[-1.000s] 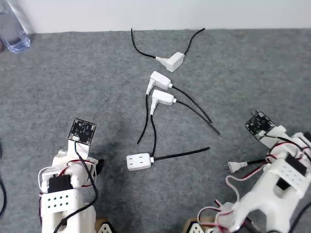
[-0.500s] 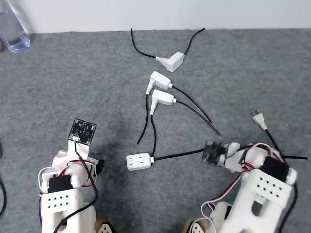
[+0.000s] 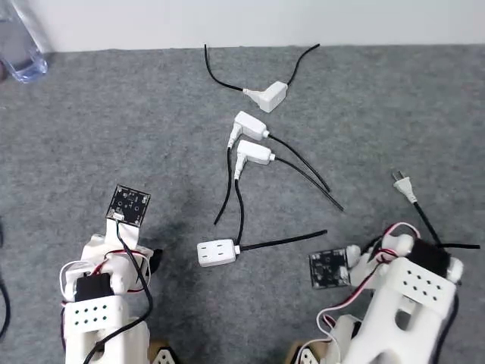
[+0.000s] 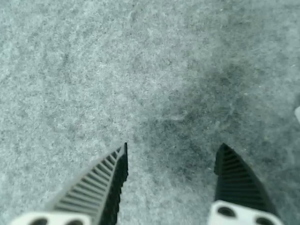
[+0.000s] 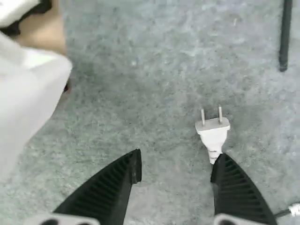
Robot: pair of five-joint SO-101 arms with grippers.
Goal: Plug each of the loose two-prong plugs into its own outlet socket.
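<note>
Plug point(image 5: 213, 132) — white, two prongs, flat on the grey carpet point(image 5: 154, 75) in my right wrist view. The prongs point away from my right gripper point(image 5: 178, 159). Its cord end sits right at the tip of one finger point(image 5: 234, 187); touching or not, I cannot tell. Right gripper spread wide, nothing between the fingers, low over the carpet. A black cable point(image 5: 283, 35) lies farther off, beyond the plug.

High view: a loose plug point(image 3: 402, 184) lies flat at about 3 o'clock on the carpet, prongs toward 11 o'clock. Its black cord point(image 3: 421, 220) trails toward 5 o'clock and passes beside my right arm point(image 3: 413, 292). Whether this is the plug at my fingers, I cannot tell.

Socket block point(image 3: 216, 252) — white, flat, just toward 6 o'clock from the middle, between my two arms and nearer the left one. Its cable point(image 3: 280, 242) runs off toward 3 o'clock. The loose plug is well apart from it.

At 12 o'clock from the block, two white connectors point(image 3: 250, 125) point(image 3: 255, 154) lie close together, with black cords trailing from both. A third connector point(image 3: 270, 96) sits farther toward 12.

Left gripper point(image 4: 173, 150): fingers wide, holding nothing, hanging over carpet. My left arm point(image 3: 106, 296) sits at 7 o'clock. A clear bottle point(image 3: 19, 45) stands in the 10 o'clock corner.
</note>
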